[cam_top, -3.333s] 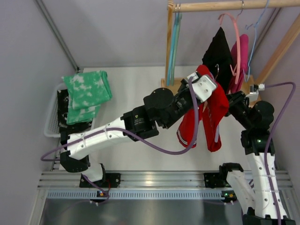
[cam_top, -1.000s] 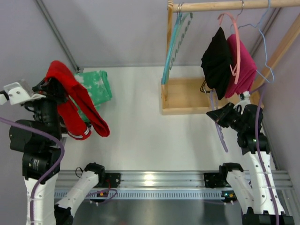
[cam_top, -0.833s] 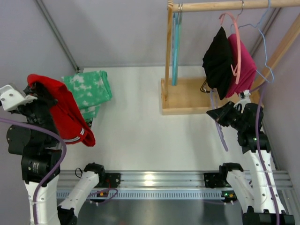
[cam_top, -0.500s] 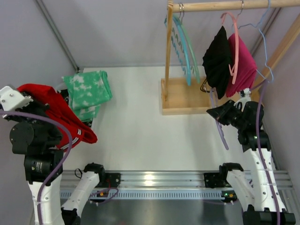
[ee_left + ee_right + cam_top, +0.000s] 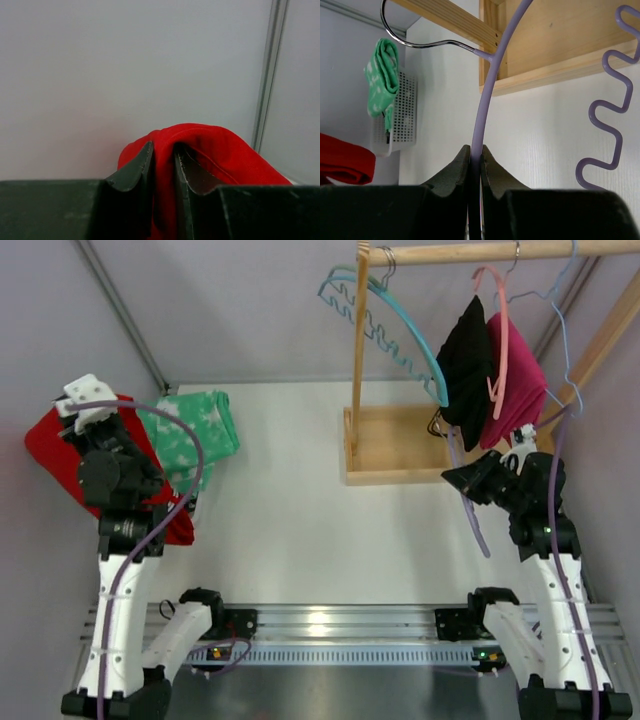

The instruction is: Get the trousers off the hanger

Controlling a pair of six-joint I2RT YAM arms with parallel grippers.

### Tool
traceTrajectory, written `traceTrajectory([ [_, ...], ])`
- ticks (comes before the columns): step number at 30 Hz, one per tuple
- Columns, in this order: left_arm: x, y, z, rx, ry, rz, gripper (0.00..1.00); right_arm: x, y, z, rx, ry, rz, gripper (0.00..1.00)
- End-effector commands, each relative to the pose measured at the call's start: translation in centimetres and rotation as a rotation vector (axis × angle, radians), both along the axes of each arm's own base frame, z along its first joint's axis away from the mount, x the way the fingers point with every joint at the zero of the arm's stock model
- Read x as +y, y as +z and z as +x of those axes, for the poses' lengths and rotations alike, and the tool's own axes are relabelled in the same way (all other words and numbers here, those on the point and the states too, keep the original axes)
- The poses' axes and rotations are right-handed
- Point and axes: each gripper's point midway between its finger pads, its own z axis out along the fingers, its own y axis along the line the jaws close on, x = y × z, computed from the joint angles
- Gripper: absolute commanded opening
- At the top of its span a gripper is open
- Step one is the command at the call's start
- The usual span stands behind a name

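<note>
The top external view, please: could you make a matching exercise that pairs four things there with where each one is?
1 red trousers
2 lilac plastic hanger
3 teal plastic hanger
4 green-and-white cloth

a on the wooden rail
b in the left gripper
c over the white basket
d in the right gripper

Pairs: 1-b, 2-d, 3-a, 4-c.

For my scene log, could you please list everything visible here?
red fabric trousers: one, red, far left
white perforated plastic basket: one, white, left edge
green-and-white patterned cloth: one, green, draped over basket
wooden clothes rack: one, pale wood, far right
teal plastic hangers: apparently two, teal, tilted on rack
black garment: one, black, hanging on rack
magenta garment: one, magenta, beside the black one
lilac wavy hanger: one, lilac, bare
left gripper: one, black, shut on the trousers
right gripper: one, black, shut on the lilac hanger
</note>
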Motion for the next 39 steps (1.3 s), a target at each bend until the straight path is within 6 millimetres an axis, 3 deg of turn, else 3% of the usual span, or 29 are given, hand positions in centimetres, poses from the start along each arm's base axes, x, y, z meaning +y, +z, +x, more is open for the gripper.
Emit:
traceTrajectory([
  [1,-1.4,2.4,3.8,-0.107,-0.058,0.153,0.00,0.0,5.1,0.2,-0.165,0.022,-0.027,0.00],
  [3,-1.8,0.4,6.3,-0.055,-0.065,0.197,0.00,0.1,5.5,0.0,-0.172,0.031,-0.026,0.00],
  [4,-2.3,0.8,7.0,-0.090,-0.088,0.235,0.00,0.1,6.0,0.0,-0.180,0.031,-0.025,0.00],
  [5,-2.6,-1.4,9.5,-0.032,-0.096,0.263,0.00,0.2,6.1,-0.1,-0.183,0.032,-0.026,0.00],
  [7,-2.6,-2.8,12.4,0.001,-0.124,0.276,0.00,0.2,6.5,-0.2,-0.192,0.037,-0.032,0.00],
  [9,-2.1,-5.0,16.4,0.035,-0.161,0.222,0.00,0.2,7.1,-0.5,-0.206,0.044,-0.038,0.00],
  [10,-0.4,-5.7,17.3,0.052,-0.143,0.200,0.00,0.2,7.6,-0.7,-0.222,0.043,-0.048,0.00],
  [12,0.5,-7.8,20.6,0.075,-0.191,0.130,0.00,0.2,8.3,-1.1,-0.238,0.047,-0.055,0.00],
  [14,1.4,-8.8,22.0,0.073,-0.206,0.080,0.00,0.3,9.2,-1.5,-0.267,0.055,-0.064,0.00],
  [17,1.0,-12.7,24.1,0.158,-0.260,-0.003,0.00,0.3,10.4,-2.2,-0.296,0.061,-0.077,0.00],
  [21,0.7,-18.3,23.7,0.294,-0.274,-0.148,0.03,0.3,11.8,-3.3,-0.334,0.067,-0.104,0.00],
  [23,0.1,-19.9,22.8,0.322,-0.299,-0.183,0.09,0.3,12.4,-3.9,-0.350,0.076,-0.117,0.00],
  [24,-0.5,-20.4,22.6,0.338,-0.334,-0.189,0.14,0.4,12.7,-4.2,-0.357,0.084,-0.122,0.00],
  [25,-0.8,-20.7,21.9,0.357,-0.344,-0.198,0.28,0.5,13.0,-4.4,-0.361,0.086,-0.123,0.00],
  [27,-1.3,-21.7,21.3,0.392,-0.364,-0.223,0.40,0.5,12.9,-4.8,-0.345,0.094,-0.123,0.00],
  [28,-1.5,-21.9,20.5,0.407,-0.367,-0.242,0.58,0.6,13.2,-5.0,-0.341,0.098,-0.120,0.00],
  [30,-2.1,-21.6,20.0,0.420,-0.393,-0.241,0.69,0.5,13.3,-5.2,-0.329,0.087,-0.120,0.00],
  [31,-2.5,-21.7,19.6,0.436,-0.417,-0.251,0.85,0.5,13.8,-5.2,-0.331,0.084,-0.120,0.00],
  [32,-2.8,-20.5,19.0,0.408,-0.432,-0.243,0.91,0.2,13.4,-5.3,-0.302,0.066,-0.127,0.00],
  [34,-3.7,-20.0,18.3,0.406,-0.473,-0.256,0.98,0.0,13.8,-5.5,-0.287,0.054,-0.127,0.00],
  [39,-5.4,-16.4,16.3,0.319,-0.568,-0.223,0.99,2.4,13.4,-7.2,-0.235,0.169,0.012,0.00],
])
